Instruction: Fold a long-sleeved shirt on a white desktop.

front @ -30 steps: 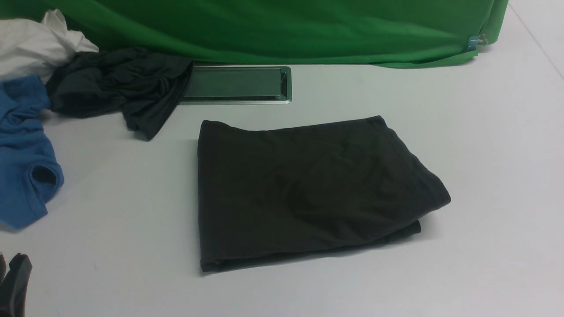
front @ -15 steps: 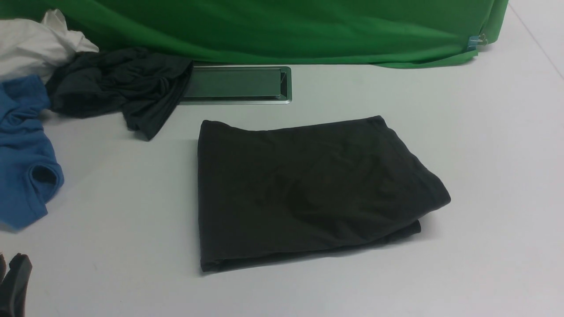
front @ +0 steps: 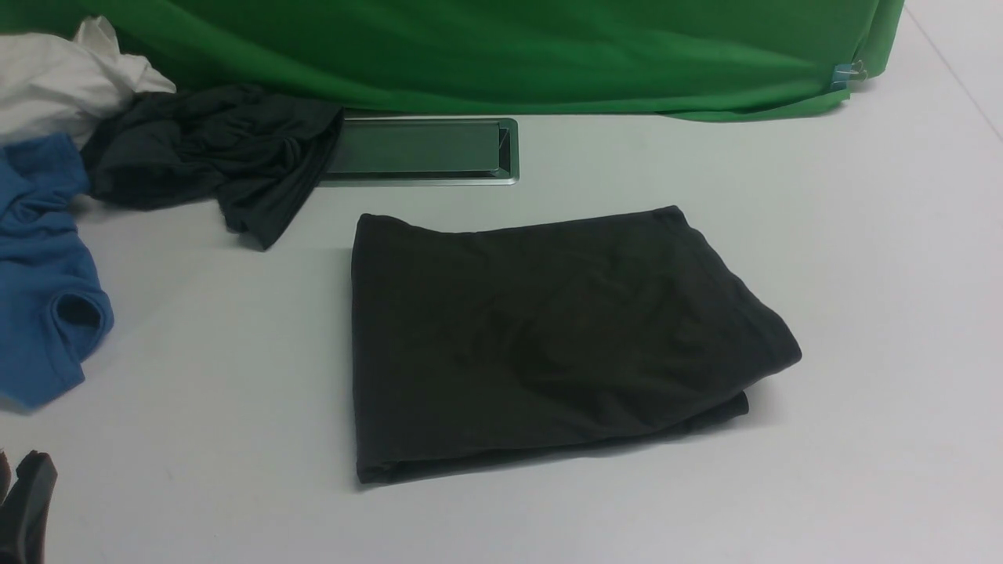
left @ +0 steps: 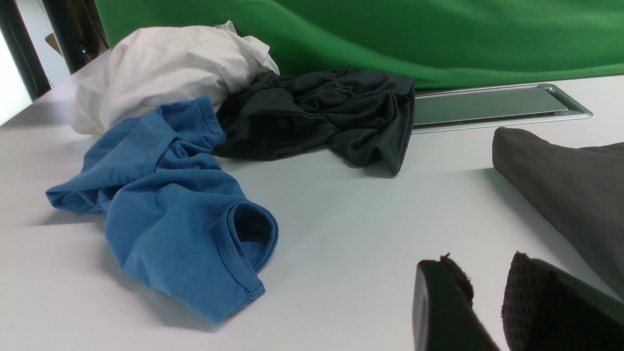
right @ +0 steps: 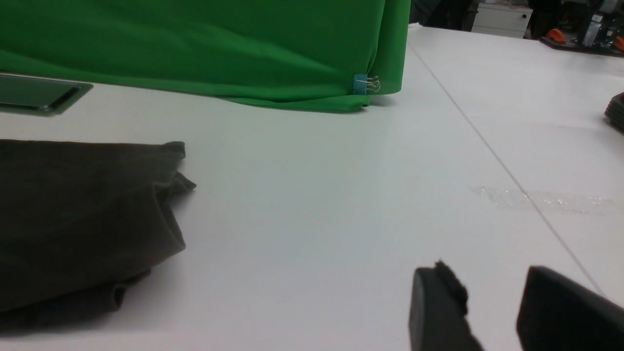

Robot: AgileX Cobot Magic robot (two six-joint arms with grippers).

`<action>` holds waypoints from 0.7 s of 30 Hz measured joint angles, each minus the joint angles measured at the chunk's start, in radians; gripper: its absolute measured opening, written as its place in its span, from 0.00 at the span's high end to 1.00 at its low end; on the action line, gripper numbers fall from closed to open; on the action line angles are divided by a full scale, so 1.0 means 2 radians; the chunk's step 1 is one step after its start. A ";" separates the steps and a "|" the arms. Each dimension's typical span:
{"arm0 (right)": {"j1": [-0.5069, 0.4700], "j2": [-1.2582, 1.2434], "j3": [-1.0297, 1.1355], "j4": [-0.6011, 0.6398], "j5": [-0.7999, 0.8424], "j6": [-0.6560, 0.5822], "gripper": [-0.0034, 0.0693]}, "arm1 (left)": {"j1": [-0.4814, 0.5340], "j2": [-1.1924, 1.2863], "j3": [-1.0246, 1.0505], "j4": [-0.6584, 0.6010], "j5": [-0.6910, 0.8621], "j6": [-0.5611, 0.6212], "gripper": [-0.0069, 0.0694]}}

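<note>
The long-sleeved shirt [front: 541, 337] lies folded into a flat, very dark brownish-black rectangle in the middle of the white desktop [front: 862, 274]. Its label and logo are hidden. The shirt's edge [left: 570, 195] shows in the left wrist view, and its corner [right: 83, 214] in the right wrist view. My left gripper [left: 485, 265] hovers low over the desktop to the shirt's left, open and empty; only its tip [front: 27, 501] shows in the front view. My right gripper [right: 492, 275] sits open and empty to the shirt's right, outside the front view.
A slate-grey garment [front: 211, 157], a bright blue shirt [front: 43, 290] and a white cloth [front: 63, 74] are heaped at the far left. The silver hatch [front: 423, 149] is inset behind the shirt. A green backdrop [front: 501, 47] runs along the back, held by a clip [right: 363, 84].
</note>
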 joint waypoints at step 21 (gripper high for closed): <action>0.000 0.000 0.000 0.000 0.000 0.000 0.62 | 0.000 0.000 0.000 0.000 0.000 0.000 0.62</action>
